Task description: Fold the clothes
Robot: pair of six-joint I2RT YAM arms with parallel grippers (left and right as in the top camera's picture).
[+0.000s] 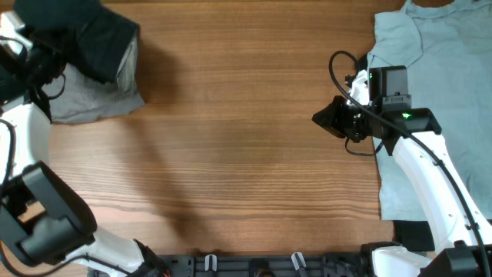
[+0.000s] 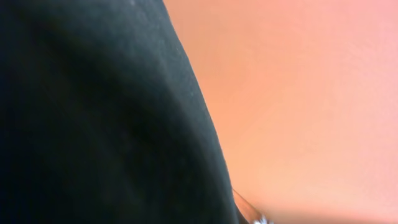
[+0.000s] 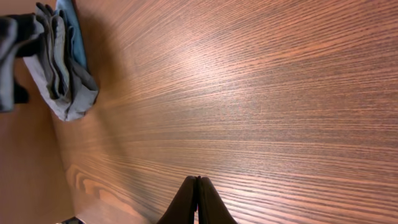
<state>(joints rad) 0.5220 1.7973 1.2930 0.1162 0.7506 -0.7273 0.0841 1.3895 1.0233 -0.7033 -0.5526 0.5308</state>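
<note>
— Black shorts (image 1: 88, 35), where are they?
— Over the grey garment (image 1: 100, 96) (at a table (image 1: 231, 154) corner). Left gripper (image 1: 48, 48) is closed amid that cloth; whether it pinches any, I cannot tell.
— Right gripper (image 1: 329, 119)?
— Well apart from the grey garment, fingers pressed together, empty, beside the light blue T-shirt (image 1: 438, 69).
</note>
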